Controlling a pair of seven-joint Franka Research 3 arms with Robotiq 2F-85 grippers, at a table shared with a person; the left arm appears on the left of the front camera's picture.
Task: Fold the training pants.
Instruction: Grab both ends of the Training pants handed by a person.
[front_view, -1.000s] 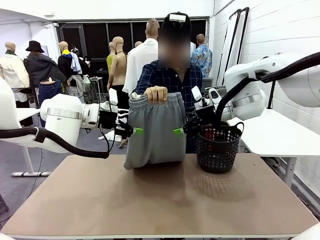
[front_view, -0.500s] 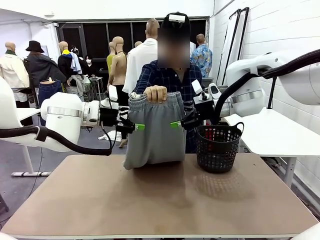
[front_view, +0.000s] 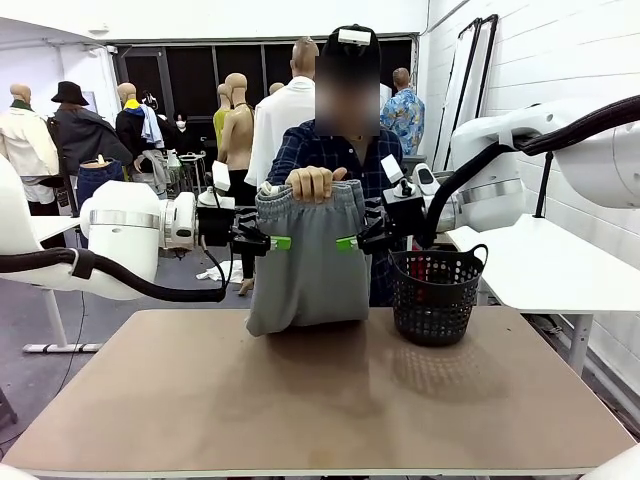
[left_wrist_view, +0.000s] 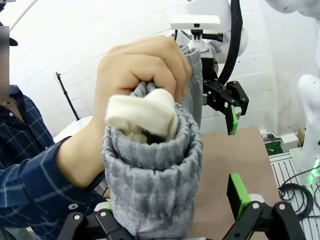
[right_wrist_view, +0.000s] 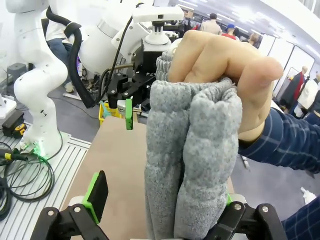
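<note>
Pants (front_view: 308, 270) hung at centre frame from the person's hand (front_view: 314, 185), left gripper (front_view: 277, 242) and right gripper (front_view: 346, 243) gaping wide astride their edges, so I judged closing both level, together, was best.

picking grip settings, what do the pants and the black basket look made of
Training pants: soft light grey knit, likely cotton jersey, matte; ribbed waistband and flecked fuzzy surface show it. Basket: black, probably moulded plastic, going by its even open mesh and slight sheen.
</note>
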